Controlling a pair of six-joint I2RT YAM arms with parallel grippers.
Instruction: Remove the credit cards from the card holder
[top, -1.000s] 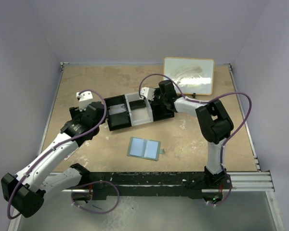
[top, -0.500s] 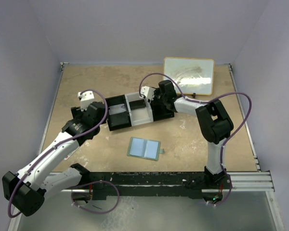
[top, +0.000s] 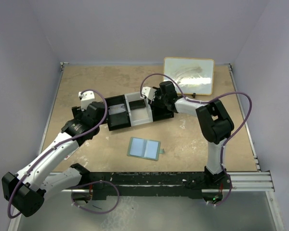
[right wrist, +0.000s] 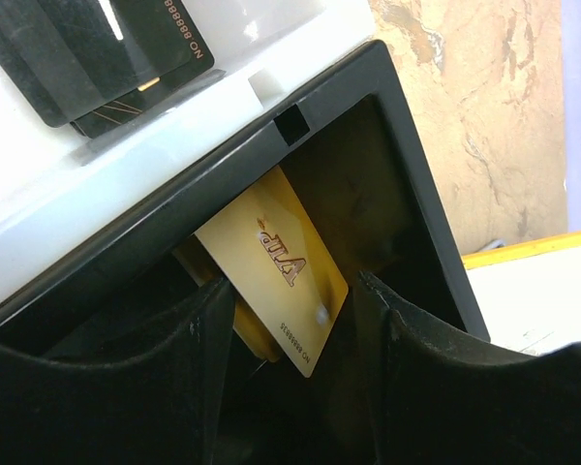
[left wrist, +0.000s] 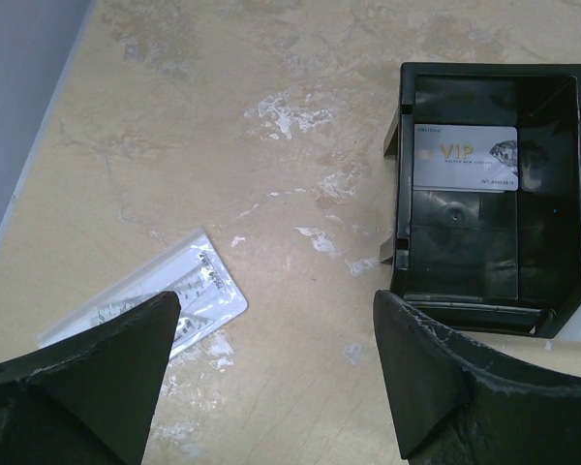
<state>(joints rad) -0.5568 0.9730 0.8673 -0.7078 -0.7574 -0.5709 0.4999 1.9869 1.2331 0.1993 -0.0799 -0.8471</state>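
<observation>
The card holder (top: 145, 148) lies open and flat on the table, light blue inside up, apart from both arms. My right gripper (top: 153, 102) (right wrist: 298, 291) reaches into the right black compartment of the tray (top: 135, 111). It is open, and a gold credit card (right wrist: 271, 262) leans on the compartment wall between its fingers. Dark credit cards (right wrist: 97, 48) lie in the white middle compartment. A grey card (left wrist: 465, 157) rests in the left black compartment. My left gripper (top: 98, 115) (left wrist: 276, 387) hangs open over bare table beside the tray's left end.
A clear packet (left wrist: 165, 300) with a printed label lies on the table left of the tray wall (left wrist: 402, 194). A yellow-framed whiteboard (top: 189, 75) sits at the back right. Walls close in the table on three sides.
The left arm has drifted slightly toward the tray. The right gripper stays over the right compartment with almost no shift.
</observation>
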